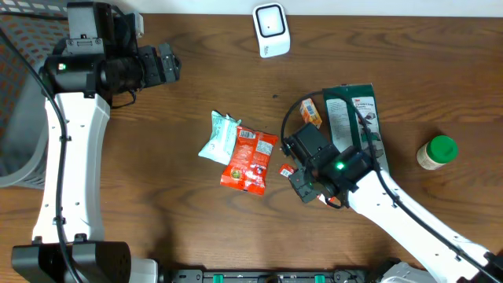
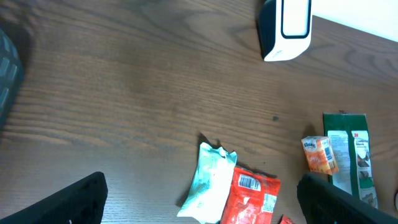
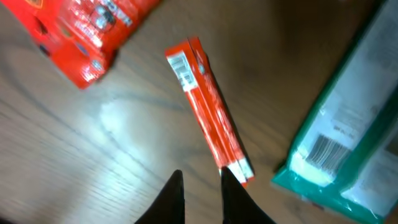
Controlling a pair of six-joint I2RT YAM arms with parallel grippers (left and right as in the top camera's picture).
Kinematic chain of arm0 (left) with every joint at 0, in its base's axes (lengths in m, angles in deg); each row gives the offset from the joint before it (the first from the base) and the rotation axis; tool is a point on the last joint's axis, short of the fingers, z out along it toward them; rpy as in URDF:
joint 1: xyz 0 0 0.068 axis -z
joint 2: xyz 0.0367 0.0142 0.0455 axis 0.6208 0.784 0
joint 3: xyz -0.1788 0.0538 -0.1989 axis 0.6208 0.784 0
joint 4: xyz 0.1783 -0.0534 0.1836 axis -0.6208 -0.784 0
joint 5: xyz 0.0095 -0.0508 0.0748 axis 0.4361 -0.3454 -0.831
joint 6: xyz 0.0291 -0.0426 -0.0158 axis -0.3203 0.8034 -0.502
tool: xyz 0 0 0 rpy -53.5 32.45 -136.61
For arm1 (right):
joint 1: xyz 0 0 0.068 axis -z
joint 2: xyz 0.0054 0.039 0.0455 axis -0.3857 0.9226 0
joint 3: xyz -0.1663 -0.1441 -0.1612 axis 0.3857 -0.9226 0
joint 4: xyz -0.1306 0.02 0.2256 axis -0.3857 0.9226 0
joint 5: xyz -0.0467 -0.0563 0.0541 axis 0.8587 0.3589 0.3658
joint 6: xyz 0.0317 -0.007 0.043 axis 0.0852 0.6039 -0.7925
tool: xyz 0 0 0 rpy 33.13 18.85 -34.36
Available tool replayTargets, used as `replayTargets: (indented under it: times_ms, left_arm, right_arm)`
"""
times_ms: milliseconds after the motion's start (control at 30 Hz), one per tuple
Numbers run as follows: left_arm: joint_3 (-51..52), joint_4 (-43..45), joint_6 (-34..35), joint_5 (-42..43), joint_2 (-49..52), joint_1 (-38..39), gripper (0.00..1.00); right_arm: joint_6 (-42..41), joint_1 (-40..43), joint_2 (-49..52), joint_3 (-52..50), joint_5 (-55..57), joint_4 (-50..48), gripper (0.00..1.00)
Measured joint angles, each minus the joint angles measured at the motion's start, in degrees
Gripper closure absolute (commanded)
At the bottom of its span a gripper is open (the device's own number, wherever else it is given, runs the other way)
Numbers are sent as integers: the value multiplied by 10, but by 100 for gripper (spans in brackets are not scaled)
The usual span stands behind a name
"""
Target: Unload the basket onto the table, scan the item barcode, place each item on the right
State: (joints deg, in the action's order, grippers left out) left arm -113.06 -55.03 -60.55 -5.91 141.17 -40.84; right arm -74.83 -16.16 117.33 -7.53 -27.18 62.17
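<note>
A thin red stick pack (image 3: pixel 211 109) lies flat on the wood table, a barcode on its far end. In the right wrist view my right gripper (image 3: pixel 201 174) hovers just short of the pack's near end. Its jaws stand slightly apart with nothing between them, and the right fingertip (image 3: pixel 229 180) is beside the pack's tip. From overhead the pack (image 1: pixel 287 169) shows next to that gripper (image 1: pixel 302 187). The white scanner (image 1: pixel 269 30) stands at the table's far edge. My left gripper (image 1: pixel 169 67) is wide open and far to the left, holding nothing.
A red pouch (image 1: pixel 250 159) overlaps a mint-and-white packet (image 1: pixel 216 137) mid-table. A small orange packet (image 1: pixel 312 112) and a green bag (image 1: pixel 354 118) lie under and beside the right arm. A green-lidded bottle (image 1: pixel 437 152) stands at the right. A grey bin (image 1: pixel 12 94) sits at the left edge.
</note>
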Motion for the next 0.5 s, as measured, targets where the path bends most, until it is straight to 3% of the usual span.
replayTargets:
  times_ms: [233, 500]
  left_arm:
    - [0, 0, 0, 0, 0, 0, 3]
    - [0, 0, 0, 0, 0, 0, 2]
  right_arm:
    - [68, 21, 25, -136, 2, -95, 70]
    - [111, 23, 27, -207, 38, -170, 68]
